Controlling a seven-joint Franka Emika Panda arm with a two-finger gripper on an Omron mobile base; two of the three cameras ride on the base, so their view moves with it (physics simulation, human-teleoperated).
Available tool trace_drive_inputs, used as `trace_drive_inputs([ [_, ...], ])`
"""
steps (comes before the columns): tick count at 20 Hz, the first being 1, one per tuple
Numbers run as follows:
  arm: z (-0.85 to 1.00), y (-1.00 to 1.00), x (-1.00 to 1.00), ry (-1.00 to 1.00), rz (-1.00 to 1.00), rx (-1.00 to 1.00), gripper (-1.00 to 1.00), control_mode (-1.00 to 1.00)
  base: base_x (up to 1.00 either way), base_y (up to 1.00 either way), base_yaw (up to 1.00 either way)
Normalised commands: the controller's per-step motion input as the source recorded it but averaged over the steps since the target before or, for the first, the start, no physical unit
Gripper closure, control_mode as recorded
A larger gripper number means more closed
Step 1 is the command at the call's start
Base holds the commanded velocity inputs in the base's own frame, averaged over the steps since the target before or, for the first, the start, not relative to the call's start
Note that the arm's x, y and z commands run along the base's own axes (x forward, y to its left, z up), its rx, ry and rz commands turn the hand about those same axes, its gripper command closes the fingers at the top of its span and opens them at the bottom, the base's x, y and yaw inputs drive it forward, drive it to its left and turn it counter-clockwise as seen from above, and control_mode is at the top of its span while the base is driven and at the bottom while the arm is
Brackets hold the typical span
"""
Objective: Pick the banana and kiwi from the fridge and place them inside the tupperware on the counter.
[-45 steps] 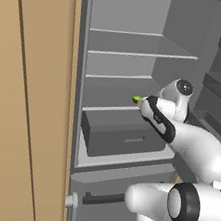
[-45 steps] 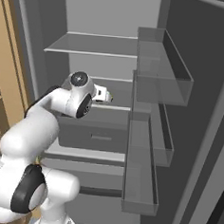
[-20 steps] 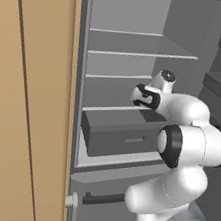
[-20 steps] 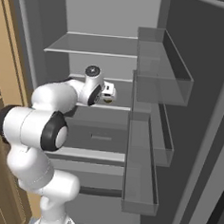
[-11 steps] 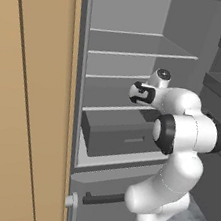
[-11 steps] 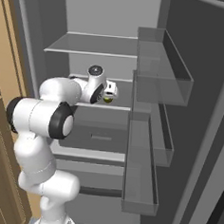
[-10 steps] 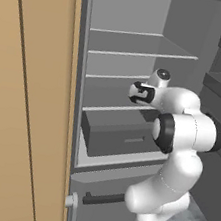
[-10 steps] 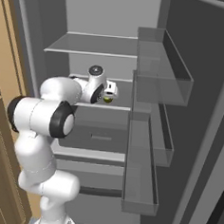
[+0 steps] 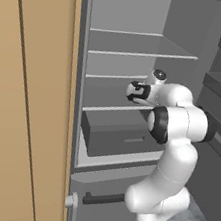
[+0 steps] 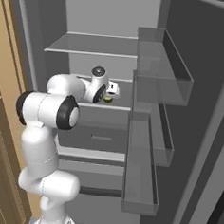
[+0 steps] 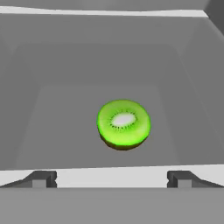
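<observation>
Reaching deeper since a second ago, the arm is now holding its pincer [image 11: 112,178] over the kiwi [image 11: 124,124] inside the fridge [image 9: 142,52].

Compared with the earlier pictures, the elbow is folding higher and the hand is sitting further in over the middle shelf [image 9: 115,107], just above the dark drawer [image 9: 120,138]. In the hand view the kiwi is lying cut face up on the grey shelf floor, between and just beyond the two fingertips [image 11: 41,178], which are standing wide apart and not touching it. From the right base view the kiwi [image 10: 107,100] is showing as a small green-dark spot right under the pincer [image 10: 110,95], mostly hidden by the hand. No writing or label is readable anywhere. Door bins [image 10: 160,65] are hanging at the right.
</observation>
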Motion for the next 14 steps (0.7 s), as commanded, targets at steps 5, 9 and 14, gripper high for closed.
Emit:
trace_drive_inputs([
  [5,-0.12,-0.04,0.32,0.00,0.00,0.00,-1.00,-1.00,0.00,0.00,0.00],
  [9,-0.11,-0.04,0.33,0.00,0.00,0.00,-1.00,-1.00,0.00,0.00,0.00],
  [14,-0.11,-0.06,0.31,0.00,0.00,0.00,-1.00,-1.00,0.00,0.00,0.00],
])
